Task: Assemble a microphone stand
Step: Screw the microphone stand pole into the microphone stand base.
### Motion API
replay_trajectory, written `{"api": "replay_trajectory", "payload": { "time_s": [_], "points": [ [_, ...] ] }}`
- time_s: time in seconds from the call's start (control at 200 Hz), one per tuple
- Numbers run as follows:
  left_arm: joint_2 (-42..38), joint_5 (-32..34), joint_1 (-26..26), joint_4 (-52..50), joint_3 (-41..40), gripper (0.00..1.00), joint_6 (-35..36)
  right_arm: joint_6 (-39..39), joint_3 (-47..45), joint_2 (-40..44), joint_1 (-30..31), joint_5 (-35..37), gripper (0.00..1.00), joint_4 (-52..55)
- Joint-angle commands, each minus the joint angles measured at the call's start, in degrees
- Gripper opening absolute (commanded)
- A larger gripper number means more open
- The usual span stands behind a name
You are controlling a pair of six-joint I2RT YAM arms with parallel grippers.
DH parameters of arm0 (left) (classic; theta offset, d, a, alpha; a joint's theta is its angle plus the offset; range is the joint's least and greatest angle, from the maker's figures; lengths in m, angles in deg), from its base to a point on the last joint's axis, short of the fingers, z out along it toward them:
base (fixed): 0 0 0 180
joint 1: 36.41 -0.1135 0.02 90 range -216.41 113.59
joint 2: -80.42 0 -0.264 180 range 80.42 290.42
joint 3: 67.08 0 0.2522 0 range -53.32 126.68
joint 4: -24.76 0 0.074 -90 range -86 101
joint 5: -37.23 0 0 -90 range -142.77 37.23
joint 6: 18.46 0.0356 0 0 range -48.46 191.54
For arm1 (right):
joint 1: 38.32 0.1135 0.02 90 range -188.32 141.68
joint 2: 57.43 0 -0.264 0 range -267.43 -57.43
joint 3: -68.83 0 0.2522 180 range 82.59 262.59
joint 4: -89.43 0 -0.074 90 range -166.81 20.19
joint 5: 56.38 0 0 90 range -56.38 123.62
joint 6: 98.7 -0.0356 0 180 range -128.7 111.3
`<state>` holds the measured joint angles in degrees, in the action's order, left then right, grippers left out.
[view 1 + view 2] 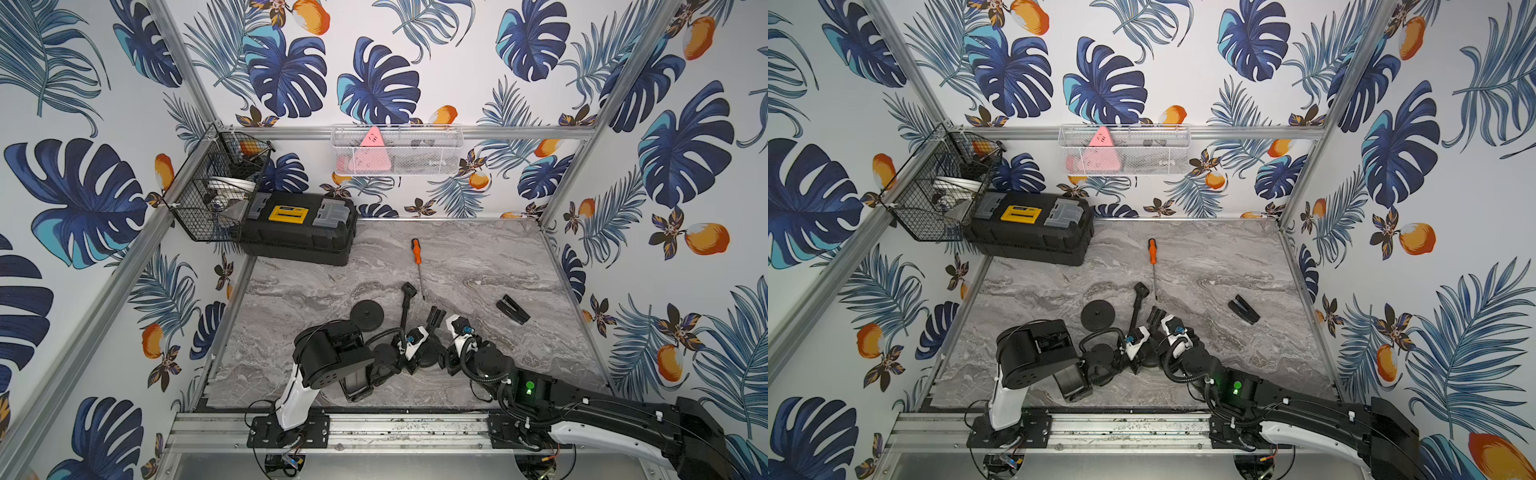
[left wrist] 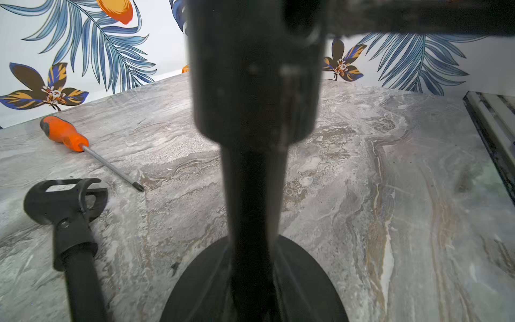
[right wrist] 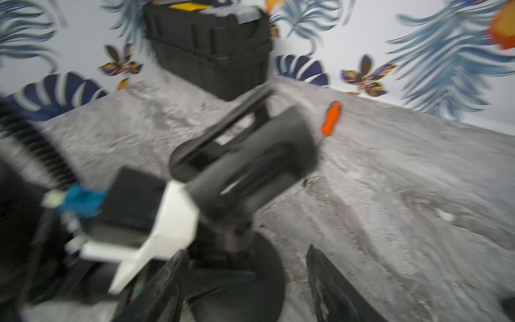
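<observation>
A short black stand post (image 2: 252,195) rises from a round base (image 2: 306,278) on the marble table, with a mic clip (image 1: 436,316) (image 3: 245,161) on top. My left gripper (image 1: 424,347) (image 2: 256,295) is shut on this post low down; its fingers are hidden behind the blurred post. My right gripper (image 1: 441,358) (image 3: 245,281) is open beside the same base (image 3: 267,267), its fingers (image 3: 328,284) apart and holding nothing. A second black disc (image 1: 367,314) lies to the left. A gooseneck rod with a clip (image 1: 405,303) (image 2: 72,223) lies flat next to it.
An orange screwdriver (image 1: 417,253) (image 2: 64,133) lies behind the parts. A black clamp piece (image 1: 513,309) lies to the right. A black toolbox (image 1: 299,226) stands at the back left under a wire basket (image 1: 208,195). A white mesh basket (image 1: 397,149) hangs on the back wall.
</observation>
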<state>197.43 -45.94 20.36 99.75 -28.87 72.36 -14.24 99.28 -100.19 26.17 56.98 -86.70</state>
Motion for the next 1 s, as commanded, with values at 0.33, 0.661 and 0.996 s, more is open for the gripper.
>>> {"api": "replay_trajectory", "payload": {
  "time_s": [0.33,0.661,0.996],
  "points": [
    [-0.3,-0.1,0.0,-0.3,-0.7,0.23,0.3,10.2,3.9,1.8,-23.0,-36.9,0.64,9.1],
    [-0.8,-0.1,-0.1,-0.3,-1.2,0.24,0.6,25.0,8.6,-13.0,-40.0,-68.8,0.57,6.1],
    [-0.7,-0.6,-0.2,-0.3,-1.1,0.24,0.5,34.0,12.7,-19.2,-40.1,-73.7,0.53,6.0]
  ]
}}
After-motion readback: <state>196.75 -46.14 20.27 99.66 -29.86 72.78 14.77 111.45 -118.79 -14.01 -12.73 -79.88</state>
